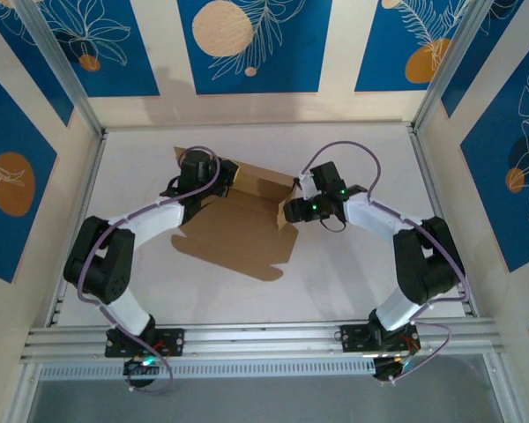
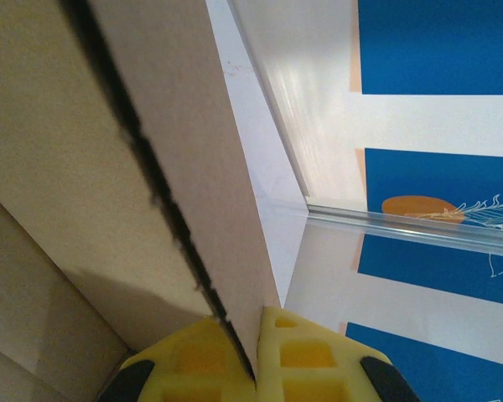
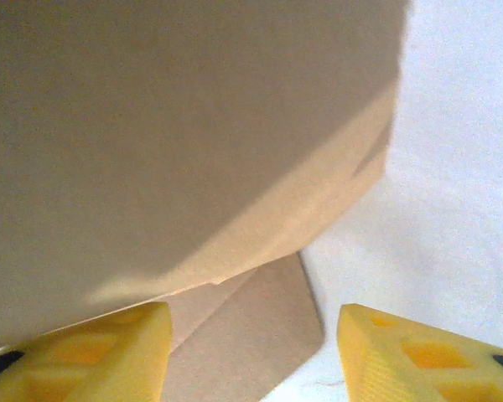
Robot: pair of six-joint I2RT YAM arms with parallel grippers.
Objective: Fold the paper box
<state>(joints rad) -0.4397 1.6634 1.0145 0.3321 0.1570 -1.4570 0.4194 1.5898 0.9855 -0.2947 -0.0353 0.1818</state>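
Note:
The paper box [image 1: 238,233] is a brown cardboard sheet lying mid-table, its far side folded up into low walls. My left gripper [image 1: 219,176] is at the back-left wall. In the left wrist view its yellow fingers [image 2: 306,356] are shut on the edge of an upright cardboard panel [image 2: 176,109]. My right gripper [image 1: 287,211] is at the sheet's right edge. In the right wrist view it [image 3: 251,343] stands open, a raised cardboard flap [image 3: 176,126] hanging just ahead of the fingers and a flat tab [image 3: 251,335] lying between them, neither of them gripped.
The white table [image 1: 353,159] is ringed by an aluminium frame, with a rail [image 1: 264,335] along the near edge and posts at the back corners. Blue patterned wall panels [image 1: 256,44] close in the back and sides.

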